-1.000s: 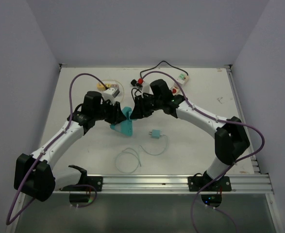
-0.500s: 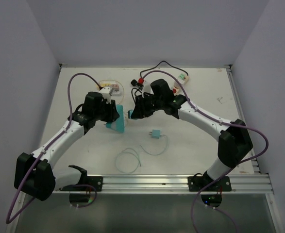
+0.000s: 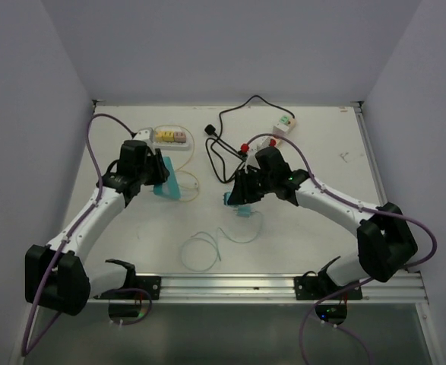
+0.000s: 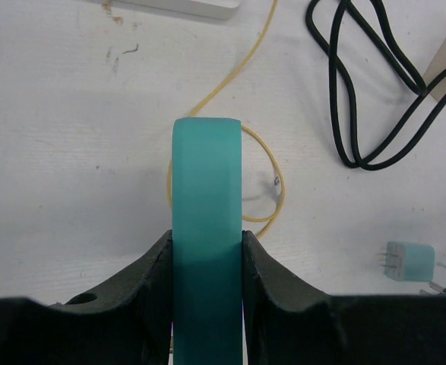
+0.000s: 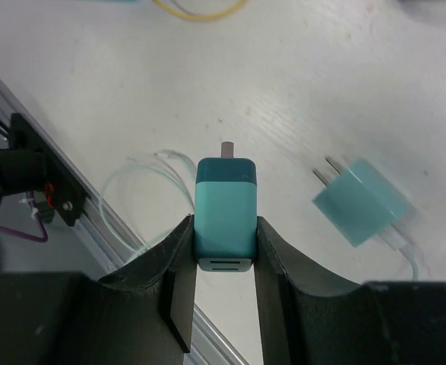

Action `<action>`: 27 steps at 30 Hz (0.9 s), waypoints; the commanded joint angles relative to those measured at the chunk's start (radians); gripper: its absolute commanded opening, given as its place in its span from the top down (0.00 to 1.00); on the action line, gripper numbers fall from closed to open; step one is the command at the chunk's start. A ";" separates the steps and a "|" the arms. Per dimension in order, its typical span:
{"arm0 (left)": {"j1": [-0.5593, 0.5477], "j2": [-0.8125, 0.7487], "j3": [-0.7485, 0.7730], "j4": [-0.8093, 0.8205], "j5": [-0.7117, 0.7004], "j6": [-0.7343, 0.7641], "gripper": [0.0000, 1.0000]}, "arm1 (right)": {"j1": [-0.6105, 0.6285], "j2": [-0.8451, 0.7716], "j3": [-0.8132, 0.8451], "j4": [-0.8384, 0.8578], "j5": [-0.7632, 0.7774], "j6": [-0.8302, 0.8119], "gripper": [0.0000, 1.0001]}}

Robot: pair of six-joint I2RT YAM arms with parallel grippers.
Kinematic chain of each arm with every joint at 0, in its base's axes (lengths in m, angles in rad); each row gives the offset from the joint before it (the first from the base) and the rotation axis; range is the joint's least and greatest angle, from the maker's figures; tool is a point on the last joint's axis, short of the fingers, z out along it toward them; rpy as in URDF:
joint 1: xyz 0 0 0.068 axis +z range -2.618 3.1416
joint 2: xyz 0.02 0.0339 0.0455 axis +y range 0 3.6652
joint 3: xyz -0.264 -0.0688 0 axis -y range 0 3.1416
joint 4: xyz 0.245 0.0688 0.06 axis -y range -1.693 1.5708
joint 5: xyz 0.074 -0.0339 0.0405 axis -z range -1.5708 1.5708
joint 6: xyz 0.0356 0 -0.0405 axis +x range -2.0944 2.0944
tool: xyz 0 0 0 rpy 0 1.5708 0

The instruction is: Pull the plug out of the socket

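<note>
My left gripper (image 3: 162,182) is shut on a teal socket block (image 3: 169,185), held above the table at left centre. In the left wrist view the block (image 4: 207,198) stands upright between the fingers of the gripper (image 4: 207,262). My right gripper (image 3: 235,199) is shut on a teal plug (image 3: 229,199), well apart from the socket. In the right wrist view the plug (image 5: 225,209) sits between the fingers of the gripper (image 5: 224,247), with a metal prong showing at its far end.
A second teal adapter (image 3: 245,211) with a thin pale cable (image 3: 200,249) lies just under my right gripper. A white power strip (image 3: 171,138), a yellow wire (image 3: 190,185), a black cord (image 3: 221,148) and another strip (image 3: 283,124) lie at the back. A metal rail (image 3: 283,285) runs along the front.
The plug and the socket were together between the grippers and are now apart. My left arm moved left and back with the socket; my right arm moved right and nearer with the plug.
</note>
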State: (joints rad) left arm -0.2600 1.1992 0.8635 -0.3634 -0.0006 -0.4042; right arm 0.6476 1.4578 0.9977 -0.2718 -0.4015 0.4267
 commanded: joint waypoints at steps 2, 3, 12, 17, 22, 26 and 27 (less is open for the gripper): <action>0.102 -0.058 0.034 0.052 0.085 -0.047 1.00 | -0.014 0.009 -0.100 0.101 -0.063 0.070 1.00; 0.113 -0.059 0.032 0.049 0.083 -0.047 1.00 | -0.014 0.025 -0.108 0.112 -0.088 0.070 1.00; 0.173 -0.061 0.029 0.029 0.088 -0.062 1.00 | -0.019 0.176 -0.159 0.184 -0.138 0.096 0.98; 0.194 -0.056 0.012 0.024 0.074 -0.079 1.00 | -0.040 0.197 -0.179 0.181 -0.117 0.099 0.81; 0.243 -0.044 0.005 0.026 0.085 -0.090 1.00 | -0.060 0.138 -0.156 0.085 -0.068 0.040 0.39; 0.290 -0.023 -0.003 0.046 0.085 -0.094 1.00 | -0.060 0.069 -0.126 -0.010 -0.039 -0.009 0.23; 0.297 -0.015 -0.004 0.050 0.086 -0.099 1.00 | -0.060 0.056 -0.120 -0.027 -0.036 -0.017 0.20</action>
State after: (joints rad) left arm 0.0055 1.1702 0.8631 -0.3645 0.0742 -0.4789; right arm 0.5884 1.5955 0.8280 -0.2268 -0.4667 0.4664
